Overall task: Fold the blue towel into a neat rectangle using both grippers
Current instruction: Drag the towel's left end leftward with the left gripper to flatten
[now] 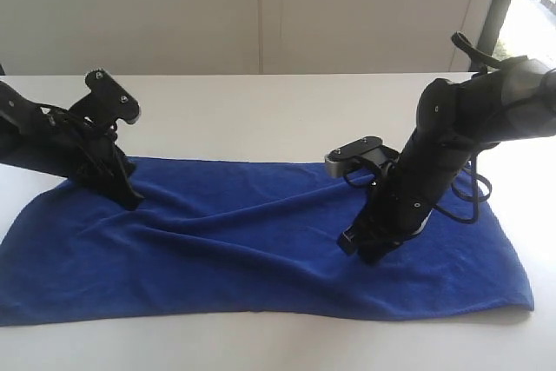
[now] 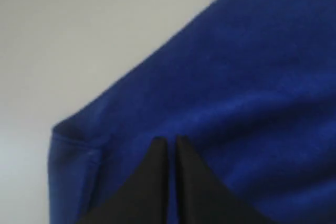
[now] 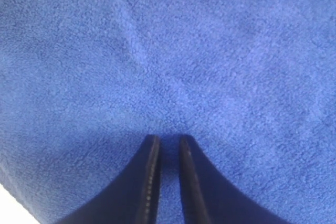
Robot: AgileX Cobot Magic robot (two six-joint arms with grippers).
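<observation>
The blue towel (image 1: 243, 249) lies spread wide across the white table (image 1: 261, 110), with creases running between the two arms. My left gripper (image 1: 130, 200) points down onto the towel near its far left corner. In the left wrist view the left gripper (image 2: 169, 139) has its fingers nearly together, with the towel (image 2: 252, 77) below them. My right gripper (image 1: 363, 254) presses into the towel's right half, away from the edges. In the right wrist view the right gripper (image 3: 168, 137) has its tips sunk in the towel (image 3: 210, 51), with cloth in the narrow gap.
The towel's near edge lies close to the table's front edge. Bare white table (image 2: 79, 24) shows beyond the towel's far edge. A pale wall stands behind the table and a window (image 1: 539, 6) is at the far right.
</observation>
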